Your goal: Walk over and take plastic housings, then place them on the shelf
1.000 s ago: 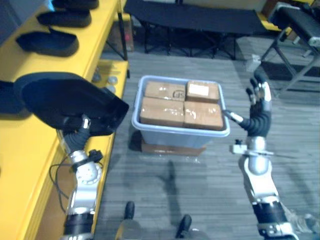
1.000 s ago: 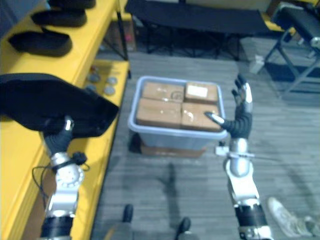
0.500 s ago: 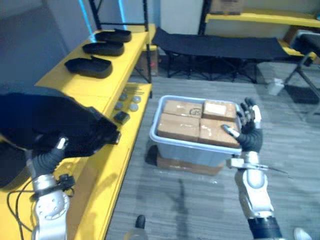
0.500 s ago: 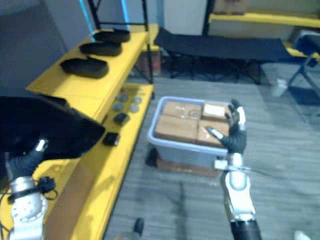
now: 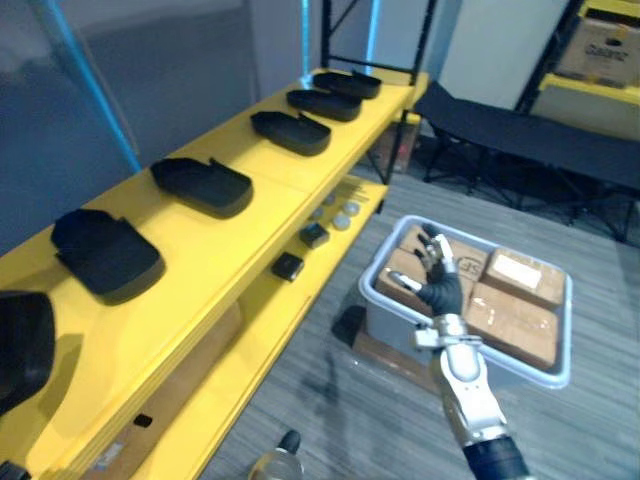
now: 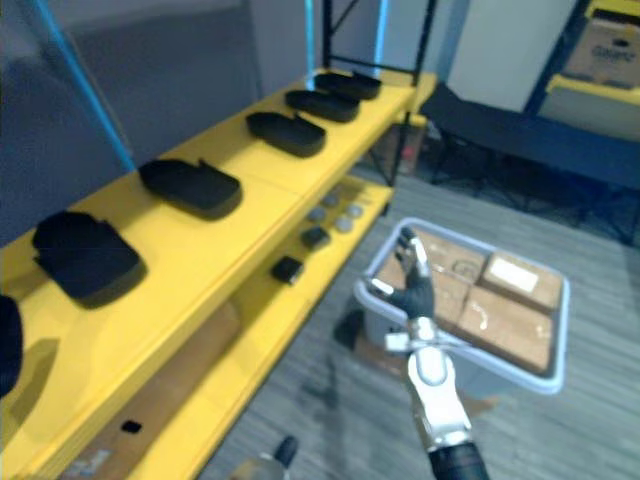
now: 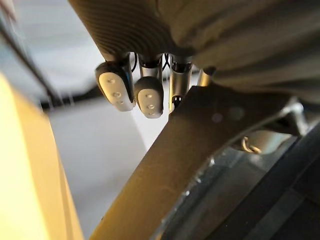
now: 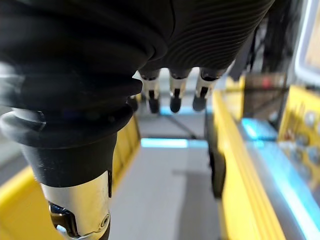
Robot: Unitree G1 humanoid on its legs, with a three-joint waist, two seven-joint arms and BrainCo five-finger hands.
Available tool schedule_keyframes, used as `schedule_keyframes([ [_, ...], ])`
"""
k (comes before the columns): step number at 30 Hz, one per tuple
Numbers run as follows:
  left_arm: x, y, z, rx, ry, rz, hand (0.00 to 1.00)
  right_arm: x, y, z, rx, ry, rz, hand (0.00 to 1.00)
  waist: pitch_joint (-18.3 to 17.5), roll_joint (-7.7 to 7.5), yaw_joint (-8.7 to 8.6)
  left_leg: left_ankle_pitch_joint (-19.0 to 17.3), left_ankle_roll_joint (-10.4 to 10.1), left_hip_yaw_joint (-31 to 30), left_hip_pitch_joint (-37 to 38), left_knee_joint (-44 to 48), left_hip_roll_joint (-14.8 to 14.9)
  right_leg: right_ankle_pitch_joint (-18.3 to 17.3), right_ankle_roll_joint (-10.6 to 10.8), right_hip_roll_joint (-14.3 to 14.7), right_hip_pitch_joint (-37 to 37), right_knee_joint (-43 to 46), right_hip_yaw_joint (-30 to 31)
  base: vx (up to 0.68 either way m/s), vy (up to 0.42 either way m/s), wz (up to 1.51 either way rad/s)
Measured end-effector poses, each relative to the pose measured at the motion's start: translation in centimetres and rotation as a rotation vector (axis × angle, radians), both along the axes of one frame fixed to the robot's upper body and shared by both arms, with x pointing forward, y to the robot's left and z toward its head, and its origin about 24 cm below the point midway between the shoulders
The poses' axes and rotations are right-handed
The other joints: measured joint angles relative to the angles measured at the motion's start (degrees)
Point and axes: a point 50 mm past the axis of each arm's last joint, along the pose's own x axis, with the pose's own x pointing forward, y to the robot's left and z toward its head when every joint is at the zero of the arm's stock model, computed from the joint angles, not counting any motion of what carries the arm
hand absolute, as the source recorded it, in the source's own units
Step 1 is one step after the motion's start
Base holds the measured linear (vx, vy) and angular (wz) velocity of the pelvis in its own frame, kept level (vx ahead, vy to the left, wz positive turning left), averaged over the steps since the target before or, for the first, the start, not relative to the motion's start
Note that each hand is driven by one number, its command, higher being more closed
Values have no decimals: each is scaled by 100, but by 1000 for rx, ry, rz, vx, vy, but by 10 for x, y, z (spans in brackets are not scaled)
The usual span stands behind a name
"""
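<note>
**Housing in the left hand, five more on the yellow shelf**

Print first: one white label (image 5: pixel 513 268) sits on a box, and its writing is too small for you to read. That box is one of several brown cardboard boxes (image 5: pixel 510 325) packed flat in a grey bin (image 5: pixel 395 325), which stands on a cardboard box on the floor beside the yellow shelf (image 5: pixel 250 215). On the shelf's lower tier lie small parts (image 5: pixel 288 266), some dark and some round.

Your left hand (image 7: pixel 148 95) has its fingers curled over the edge of the held housing (image 7: pixel 210 140), at the shelf's near end. Five other black housings (image 5: pixel 200 185) lie in a row along the shelf top. Your right hand (image 5: pixel 437 285) is raised by the bin's shelf-side rim, fingers spread and empty.
</note>
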Motion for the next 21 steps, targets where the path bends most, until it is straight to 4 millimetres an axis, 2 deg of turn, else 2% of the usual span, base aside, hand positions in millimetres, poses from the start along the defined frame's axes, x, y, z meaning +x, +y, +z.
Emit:
schedule_keyframes([
  [3,3,-2,-1,0,-14,-12,100,1,1,2,7,-2,8,0,-29,-46,-23,44,61,1,-118,0,-9,-44,-3,-7,-59,105,-88,-18,-7,20],
  [5,19,-6,-1,-5,-42,-71,100,0,-4,-1,9,19,-12,0,-17,-69,-300,165,228,289,-468,124,-46,-40,36,-25,64,183,-615,9,-18,102],
  [7,39,-12,2,-2,-71,-154,100,-4,-13,-9,5,65,-71,0,77,-32,-373,283,325,476,-646,240,-113,-1,92,-81,249,297,-1049,59,64,131],
  [8,42,-14,4,3,-80,-172,100,-6,-15,-13,2,87,-94,0,109,-27,-366,341,349,393,-631,200,-191,-6,87,-125,324,350,-1158,91,128,114],
  [10,42,-14,7,16,-94,-164,100,-7,-14,-16,-12,101,-107,0,170,27,-339,405,420,310,-637,46,-311,-136,-113,-222,331,484,-1156,86,146,82],
  [12,41,-12,11,36,-115,-132,100,-5,-13,-12,-24,85,-100,0,408,69,-351,429,454,523,-629,12,-366,-501,-289,-318,435,633,-1135,20,105,79],
  [15,33,-10,13,46,-138,-71,100,-3,-10,-10,-35,76,-81,0,516,100,-238,447,476,729,-632,34,-391,-689,-245,-399,394,824,-1023,-7,34,21],
  [17,28,-11,24,100,-165,-39,100,-3,-10,-10,-36,75,-71,0,623,40,-217,445,479,820,-663,206,-428,-867,-239,-556,386,1106,-1023,18,-1,16],
  [19,26,-15,38,172,-198,-40,100,-3,-8,-10,-32,74,-63,0,708,-78,-212,238,561,847,-840,647,-529,-940,-276,-727,401,1411,-1106,53,-10,22],
  [20,27,-20,46,223,-205,-52,100,-3,-8,-9,-37,72,-55,0,771,-95,-220,-12,590,842,-998,1125,-564,-872,-297,-805,402,1703,-1015,65,61,22],
  [21,28,-22,49,257,-196,-59,100,-3,-9,-9,-49,69,-54,0,820,-22,-226,-147,607,781,-1061,1424,-523,-711,-433,-822,365,1972,-821,63,136,14],
])
